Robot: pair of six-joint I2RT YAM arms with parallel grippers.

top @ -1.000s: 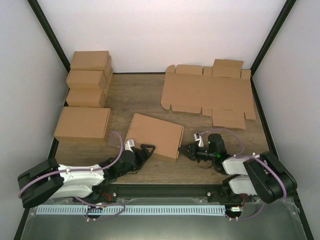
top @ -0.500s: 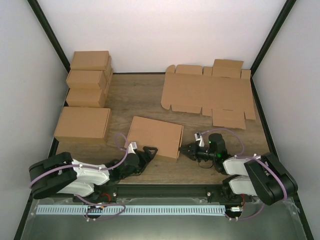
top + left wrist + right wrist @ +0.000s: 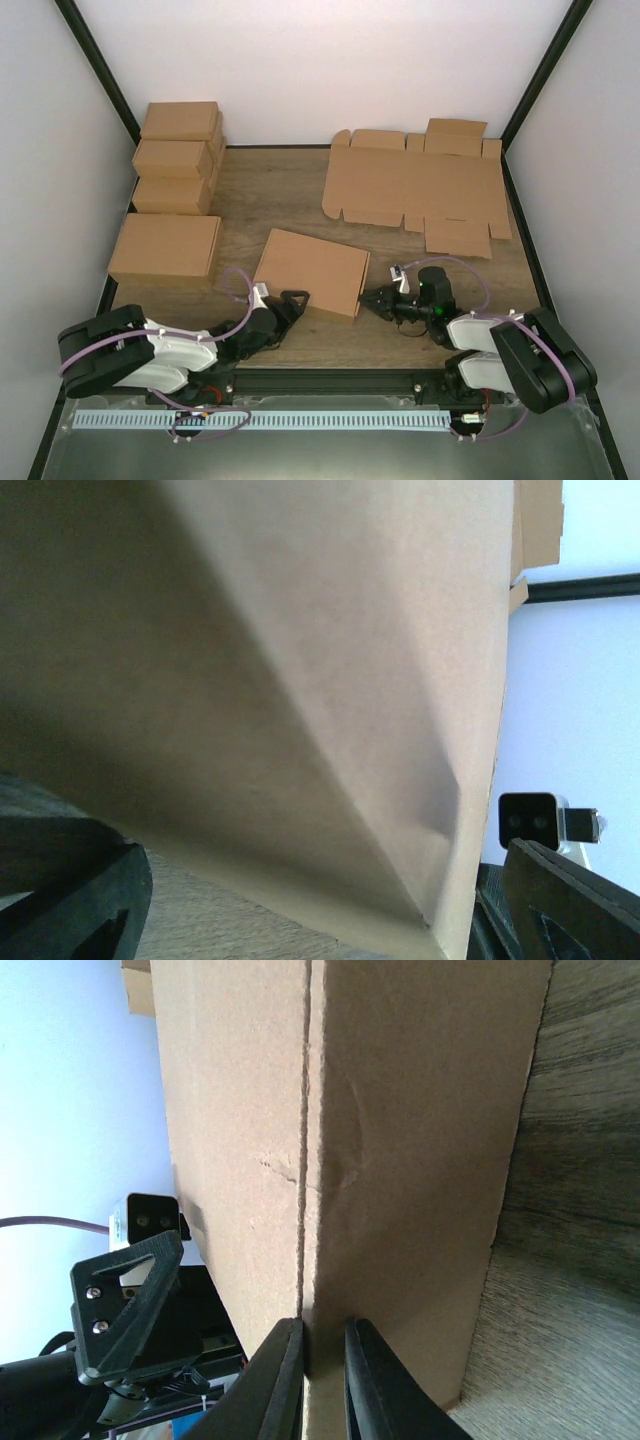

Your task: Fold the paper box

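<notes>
Paper box (image 3: 310,272), closed, on desk (image 3: 270,190). Right gripper (image 3: 368,298): jaws pinching its right near corner. Left gripper (image 3: 300,297): jaws wide, at its near edge.

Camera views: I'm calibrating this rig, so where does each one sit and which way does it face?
Top external: above and behind the arms, looking down on the table; both arms show, with the left hand and right hand at the paper box.
Left wrist: on the left arm, looking along its spread fingers at the box's side.
Right wrist: on the right arm, looking along its fingers, closed on a box edge.
Shared: both wrist views show the box and the opposite arm's camera.
</notes>
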